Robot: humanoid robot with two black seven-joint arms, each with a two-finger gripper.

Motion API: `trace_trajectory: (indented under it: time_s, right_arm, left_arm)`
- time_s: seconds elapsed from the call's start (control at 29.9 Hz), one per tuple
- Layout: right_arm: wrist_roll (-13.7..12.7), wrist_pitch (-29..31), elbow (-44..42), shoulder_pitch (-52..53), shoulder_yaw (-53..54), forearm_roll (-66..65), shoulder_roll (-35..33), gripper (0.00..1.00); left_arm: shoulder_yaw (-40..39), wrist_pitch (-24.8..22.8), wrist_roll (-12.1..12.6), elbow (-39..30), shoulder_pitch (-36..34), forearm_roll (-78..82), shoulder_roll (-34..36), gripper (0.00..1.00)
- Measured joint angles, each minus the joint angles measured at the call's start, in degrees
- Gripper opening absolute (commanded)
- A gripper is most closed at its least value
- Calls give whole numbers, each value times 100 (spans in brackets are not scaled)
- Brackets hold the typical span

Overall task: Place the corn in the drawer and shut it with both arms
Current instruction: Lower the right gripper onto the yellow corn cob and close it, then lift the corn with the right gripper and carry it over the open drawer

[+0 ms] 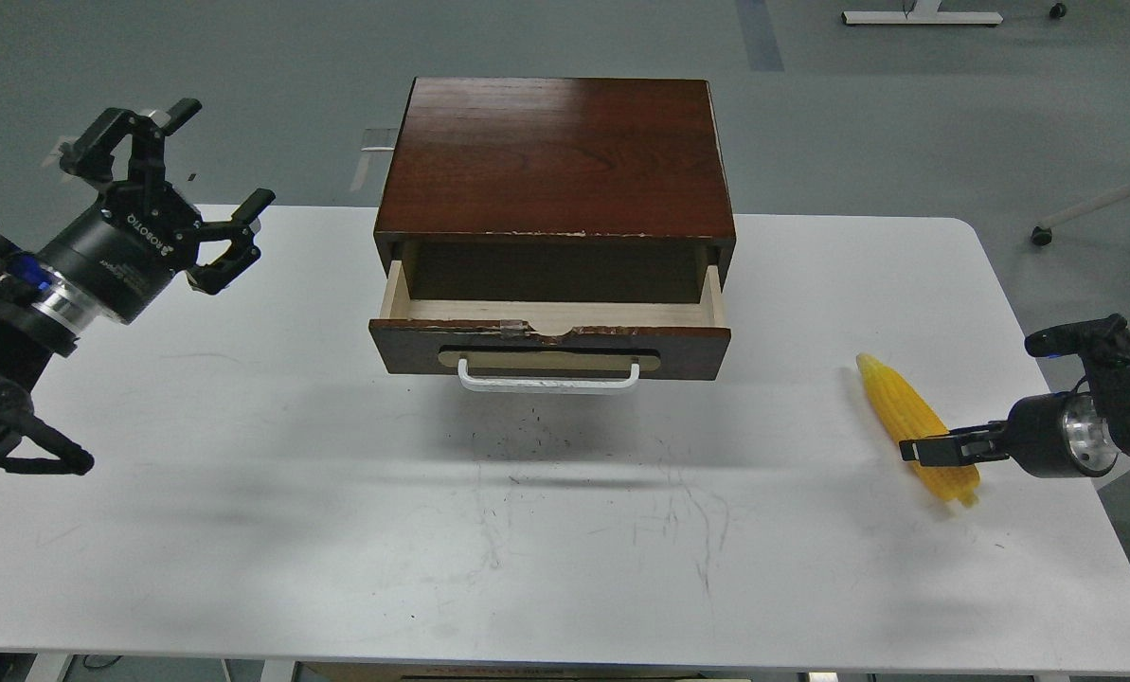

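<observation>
The corn (pixel 896 403) lies on the white table (pixel 565 530) at the right, tapered end pointing up-left. My right gripper (pixel 924 450) comes in from the right edge, low over the cob's thicker lower end; it is seen edge-on as one dark bar, so its fingers cannot be told apart. The drawer (pixel 550 349) is pulled open at the table's middle back, pale wood inside and empty, white handle facing me. My left gripper (pixel 228 152) is open and empty, raised at the far left, well left of the drawer.
The dark wooden cabinet body (pixel 555 156) sits behind the drawer at the table's far edge. The table's right edge runs just beyond the corn. Grey floor surrounds the table.
</observation>
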Motion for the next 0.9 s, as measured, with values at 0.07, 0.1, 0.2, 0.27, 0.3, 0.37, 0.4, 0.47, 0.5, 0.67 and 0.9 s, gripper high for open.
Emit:
trace_trajectory:
  time_s: [0.07,0.1,0.2,0.27,0.3,0.37,0.4,0.47,0.5,0.67,0.9]
  right_arm:
    - [0,0,29,30,1,5,-19,27]
    - [0,0,51,65,8,10,-29,24]
    - [0,0,175,286,39,23,-123,23]
    - [0,-2,252,503,50,40,-172,23]
    - [0,-7,293,617,55,51,-186,23]
    - [1,-7,393,938,55,71,-209,23]
    - [0,-7,446,1162,56,94,-221,23]
    - [1,1,532,1613,43,118,-227,23]
    - [1,11,565,1826,37,126,-227,24]
    - [2,78,674,2875,-21,135,64,24]
    - [2,63,729,4155,-852,121,1219,24]
  left_arm:
    - [0,0,0,0,0,0,-1,100]
    - [-1,0,0,0,0,0,-1,100]
    - [-7,0,0,0,0,0,-8,100]
    - [-12,0,0,0,0,0,-9,100]
    - [-15,0,0,0,0,0,-10,100]
    - [-18,0,0,0,0,0,-10,100]
    - [-20,0,0,0,0,0,-10,100]
    - [-25,0,0,0,0,0,-12,100]
    - [-27,0,0,0,0,0,-15,100]
    - [-27,0,0,0,-5,0,-19,100]
    - [-31,1,0,0,-12,1,-19,100]
